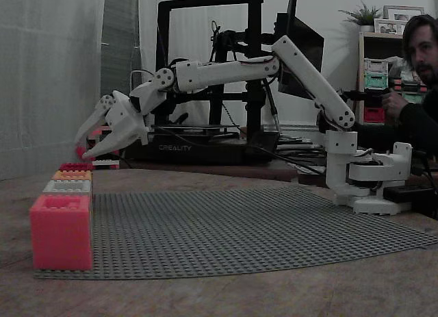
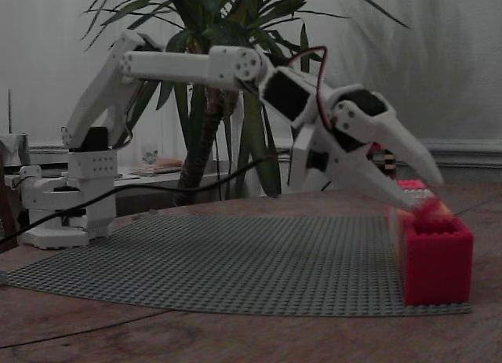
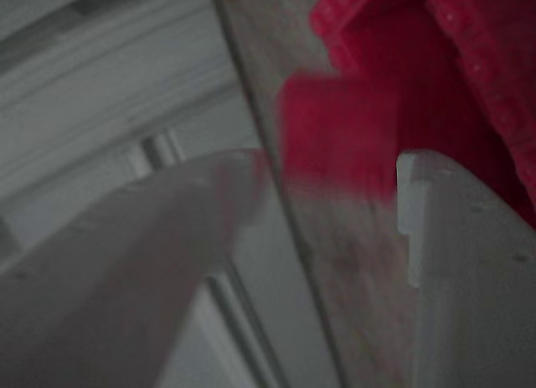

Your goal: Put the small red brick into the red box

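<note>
- Crimson plastic marked the red box (image 2: 436, 257), which stood at the near right corner of the grey studded baseplate (image 2: 235, 261) in a fixed view. In the other fixed view it was the farthest (image 1: 75, 166) of a row of four boxes along the baseplate's left edge.
- In that row, the coral-pink box (image 1: 60, 231) stood nearest the camera, then a pale grey-white box (image 1: 67, 187), then the orange box (image 1: 72, 174), each touching the next.
- The white arm (image 1: 226, 72) reached from its base across the baseplate, and the gripper (image 1: 82, 147) hung tilted downward over the far end of the row.
- The fingers (image 3: 469, 262) stood slightly apart, with a small gap between the tips in both fixed views.
- The small red brick (image 2: 427, 214) showed as a blurred red blot just above the open top of the red box and just below the fingertips, while the gripper (image 2: 423, 192) beside it looked sharp.
- In the wrist view the brick (image 3: 335, 137) lay between the two fingers, also blurred, with the red box's hollow (image 3: 469, 86) right behind it. I could not tell whether it touched either finger.
- In the first fixed view the brick (image 1: 81, 153) appeared as a small red spot by the lower fingertip, above the red box.
- The baseplate lay on a brown wooden worktop (image 1: 274, 296).
- Behind the arm stood a black 3D printer (image 1: 205, 149), and a person (image 1: 421, 91) sat at the right edge.
- A tall green plant (image 2: 227, 34) rose behind the arm in the other fixed view.
</note>
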Motion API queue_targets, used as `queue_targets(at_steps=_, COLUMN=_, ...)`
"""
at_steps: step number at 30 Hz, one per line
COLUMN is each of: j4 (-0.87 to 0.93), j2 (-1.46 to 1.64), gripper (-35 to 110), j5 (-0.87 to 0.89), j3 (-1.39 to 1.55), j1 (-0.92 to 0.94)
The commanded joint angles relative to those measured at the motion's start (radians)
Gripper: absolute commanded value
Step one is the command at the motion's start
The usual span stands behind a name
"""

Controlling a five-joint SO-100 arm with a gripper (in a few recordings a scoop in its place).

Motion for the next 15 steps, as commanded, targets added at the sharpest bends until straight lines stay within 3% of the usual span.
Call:
queue_targets(at_steps=1, j4=0.014, j2=0.055, gripper=23, j5=0.012, j3=-0.078, j1=0.0)
queue_targets(at_steps=5, j4=0.029, j2=0.057, gripper=24, j5=0.011, j3=-0.081, j1=-0.003)
queue_targets(at_steps=8, j4=0.074, j2=0.1, gripper=13, j5=0.018, j3=-0.072, j1=-0.003)
queue_targets(at_steps=10, j4=0.114, j2=0.186, gripper=4, j5=0.009, j3=-0.021, j1=-0.008)
queue_targets(at_steps=15, j4=0.225, j2=0.471, gripper=0, j5=-0.055, j3=0.17, j1=-0.048)
